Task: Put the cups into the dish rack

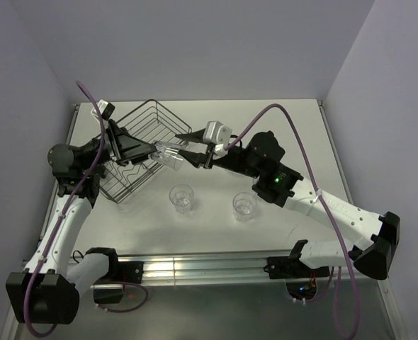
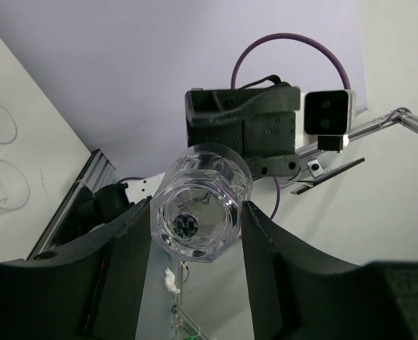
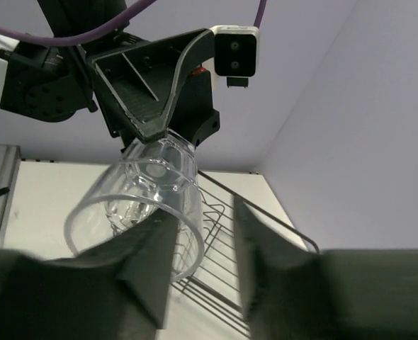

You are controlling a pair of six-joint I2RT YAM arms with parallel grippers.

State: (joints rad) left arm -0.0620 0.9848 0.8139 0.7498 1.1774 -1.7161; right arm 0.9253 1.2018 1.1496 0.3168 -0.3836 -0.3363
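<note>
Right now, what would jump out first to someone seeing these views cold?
A clear tumbler hangs sideways in mid-air between both grippers, by the dish rack's right side: the left gripper clamps its base, and the right gripper, open, sits at its rim. Two more tumblers stand upright on the table, nearer the arm bases.

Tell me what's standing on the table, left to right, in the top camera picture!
First the dish rack, then the left cup, then the right cup.
</note>
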